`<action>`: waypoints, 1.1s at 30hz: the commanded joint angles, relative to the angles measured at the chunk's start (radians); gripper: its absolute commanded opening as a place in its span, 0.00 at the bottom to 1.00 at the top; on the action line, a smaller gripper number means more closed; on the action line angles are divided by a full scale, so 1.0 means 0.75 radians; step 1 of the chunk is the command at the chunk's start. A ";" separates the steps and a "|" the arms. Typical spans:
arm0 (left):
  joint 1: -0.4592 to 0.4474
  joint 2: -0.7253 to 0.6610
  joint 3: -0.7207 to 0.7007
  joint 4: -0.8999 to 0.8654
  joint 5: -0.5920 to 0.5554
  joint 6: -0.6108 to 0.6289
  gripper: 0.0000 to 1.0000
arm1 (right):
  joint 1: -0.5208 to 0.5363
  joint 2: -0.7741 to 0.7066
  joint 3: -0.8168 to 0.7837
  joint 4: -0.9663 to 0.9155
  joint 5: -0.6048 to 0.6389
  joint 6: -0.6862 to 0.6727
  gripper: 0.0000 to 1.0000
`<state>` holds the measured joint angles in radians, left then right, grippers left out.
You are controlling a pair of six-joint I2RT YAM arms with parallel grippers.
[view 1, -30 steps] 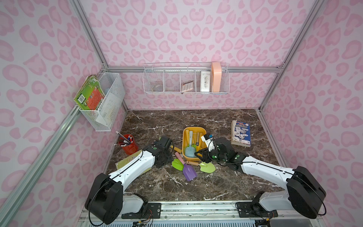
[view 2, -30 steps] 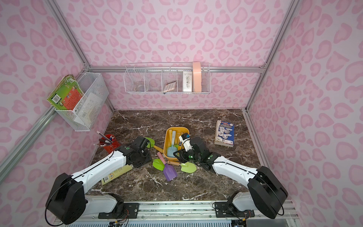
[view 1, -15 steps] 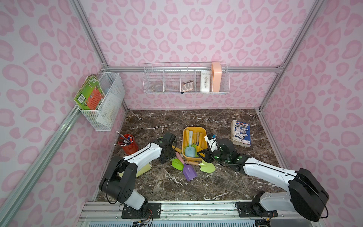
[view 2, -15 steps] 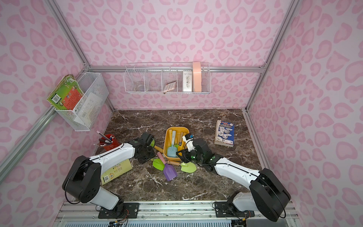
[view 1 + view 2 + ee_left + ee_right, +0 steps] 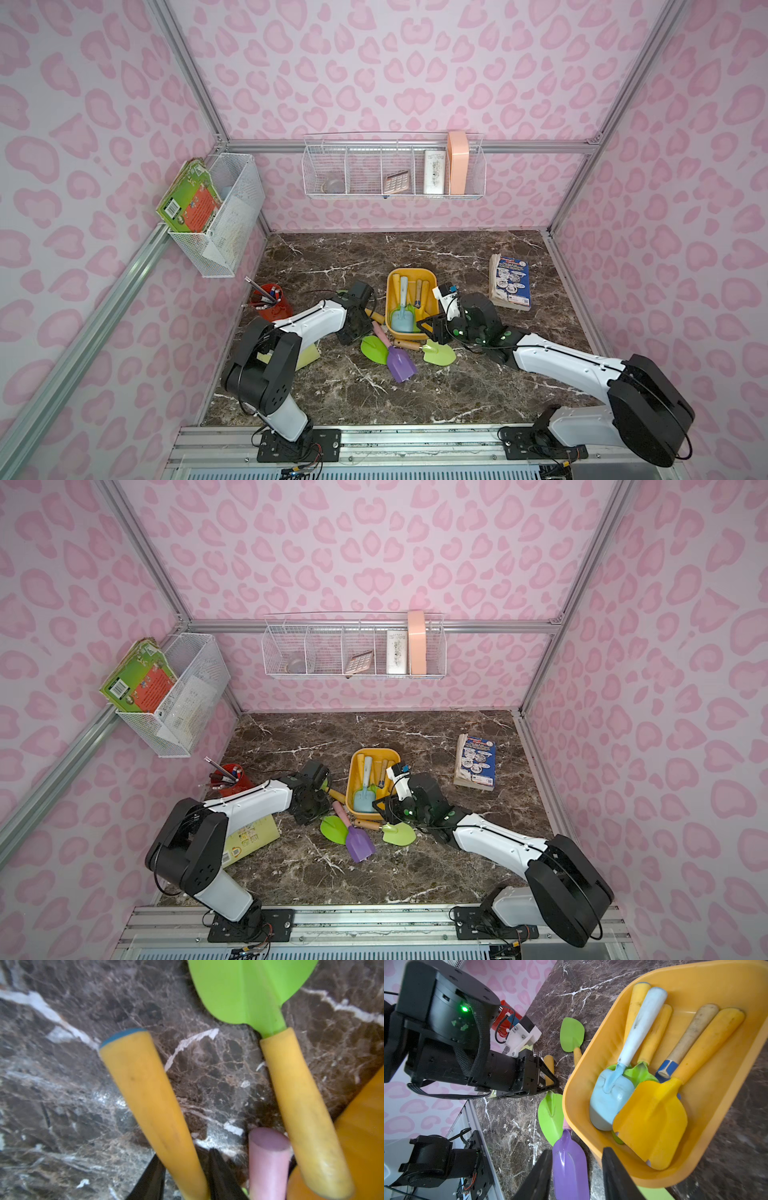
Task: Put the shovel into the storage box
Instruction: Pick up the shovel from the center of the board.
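- Yellow-orange plastic storage box [image 5: 410,272], shallow and round-cornered, sits in the middle of the dark brown marble-pattern counter [image 5: 415,399]. It holds a pale-blue plastic shovel [image 5: 610,1101], a yellow plastic shovel [image 5: 652,1124] and at least two more, handles toward the back wall.
- At the left gripper [image 5: 186,1154], the black jaws are closing on the yellow handle [image 5: 145,1095] of a lime-green plastic shovel [image 5: 373,348], one jaw on each side, not yet gripping it.
- That shovel's blade lies on the counter just outside the box, on the left arm's side, beside a purple plastic shovel with a pink handle [image 5: 401,365].
- Nearby, a second lime-green shovel [image 5: 249,989] lies flat, its own yellow handle running toward the box wall.
- Over the box's near corner hangs the right gripper [image 5: 576,1149], jaws parted and gripping nothing; the purple blade shows beyond the gap.
- Just beside it, a pale-green shovel with a wooden handle [image 5: 438,353] rests on the counter.
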<state>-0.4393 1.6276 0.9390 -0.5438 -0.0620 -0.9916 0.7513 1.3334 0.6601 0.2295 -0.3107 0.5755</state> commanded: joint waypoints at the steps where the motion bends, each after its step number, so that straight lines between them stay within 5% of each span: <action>1: 0.000 -0.035 0.003 -0.030 -0.034 0.036 0.33 | 0.000 0.001 -0.006 0.035 -0.010 0.007 0.42; 7: 0.012 -0.079 -0.006 -0.047 -0.068 0.076 0.19 | 0.000 -0.012 -0.010 0.040 -0.003 0.012 0.42; 13: 0.019 -0.068 -0.023 -0.022 -0.027 0.091 0.29 | 0.000 -0.029 -0.018 0.029 0.007 0.012 0.42; 23: 0.019 -0.015 -0.041 0.029 0.008 0.096 0.29 | -0.001 -0.026 -0.017 0.036 0.000 0.012 0.42; 33: 0.019 -0.049 -0.043 0.011 0.007 0.117 0.15 | -0.006 -0.037 -0.017 0.025 0.000 0.007 0.42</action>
<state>-0.4255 1.6119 0.9047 -0.5152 -0.0463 -0.9173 0.7467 1.3117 0.6479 0.2405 -0.3107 0.5800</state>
